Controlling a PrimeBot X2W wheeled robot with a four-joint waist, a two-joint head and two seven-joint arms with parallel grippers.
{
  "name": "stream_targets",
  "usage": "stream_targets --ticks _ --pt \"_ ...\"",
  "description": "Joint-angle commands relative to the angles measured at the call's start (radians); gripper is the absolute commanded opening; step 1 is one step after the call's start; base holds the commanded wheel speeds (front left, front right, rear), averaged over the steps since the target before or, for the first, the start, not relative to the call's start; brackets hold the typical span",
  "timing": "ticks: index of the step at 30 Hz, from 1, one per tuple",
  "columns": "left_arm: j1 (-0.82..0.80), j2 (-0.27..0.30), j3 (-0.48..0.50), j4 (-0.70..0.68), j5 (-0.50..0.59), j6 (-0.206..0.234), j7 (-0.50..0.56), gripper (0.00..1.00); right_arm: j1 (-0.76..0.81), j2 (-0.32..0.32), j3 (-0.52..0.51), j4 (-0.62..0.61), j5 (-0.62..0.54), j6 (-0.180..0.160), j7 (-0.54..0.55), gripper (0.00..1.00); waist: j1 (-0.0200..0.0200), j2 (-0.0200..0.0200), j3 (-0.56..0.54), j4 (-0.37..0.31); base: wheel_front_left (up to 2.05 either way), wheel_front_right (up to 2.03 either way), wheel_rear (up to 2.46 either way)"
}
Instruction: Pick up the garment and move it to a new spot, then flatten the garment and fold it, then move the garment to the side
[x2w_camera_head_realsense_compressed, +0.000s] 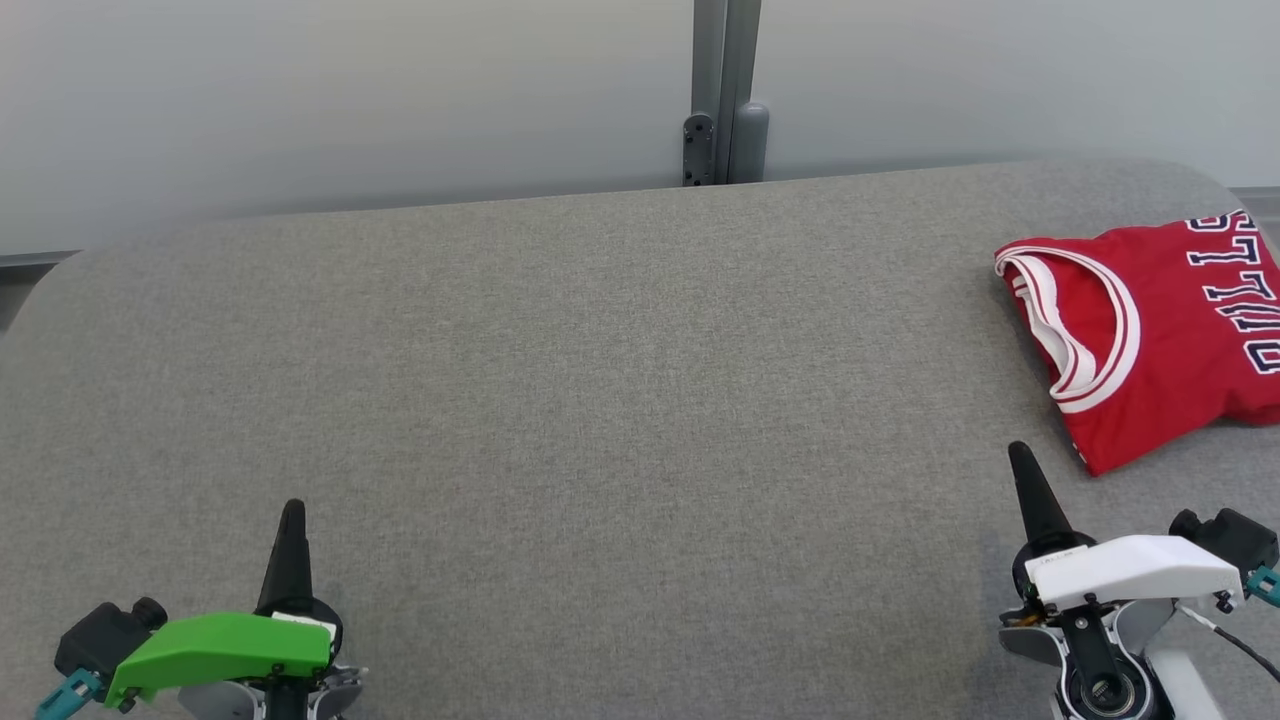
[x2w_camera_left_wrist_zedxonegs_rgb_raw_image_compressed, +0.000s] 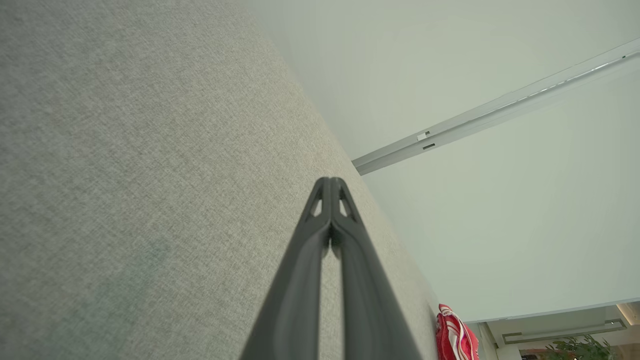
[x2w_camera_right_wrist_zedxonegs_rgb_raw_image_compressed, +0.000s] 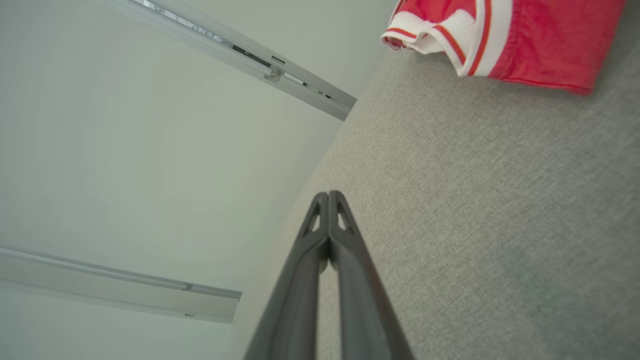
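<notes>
Honestly looks pretty much done to me: the red jersey sits folded at the right edge of the grey table, while the left gripper and right gripper hover near the front edge, fingers pressed together, empty.

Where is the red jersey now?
In the head view the red jersey lies on the right side of the grey table, partly cut off by the picture's right edge, just ahead of the shut right gripper and apart from it.
</notes>
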Motion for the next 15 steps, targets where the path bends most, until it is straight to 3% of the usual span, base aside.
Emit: stream_targets --ticks 1,15 --pt "-0.026 0.006 0.008 -0.007 -0.025 -0.009 0.008 0.0 -0.017 -0.005 -0.006 -0.011 0.028 0.0 0.006 0.0 0.0 0.0 0.0 0.0 0.0 0.0 0.0" --pt "-0.038 0.007 0.027 -0.004 -0.155 -0.024 0.045 0.0 -0.019 -0.005 -0.026 -0.01 0.158 0.0 0.043 0.0 0.0 0.0 -0.006 -0.003 0.0 0.0 0.0"
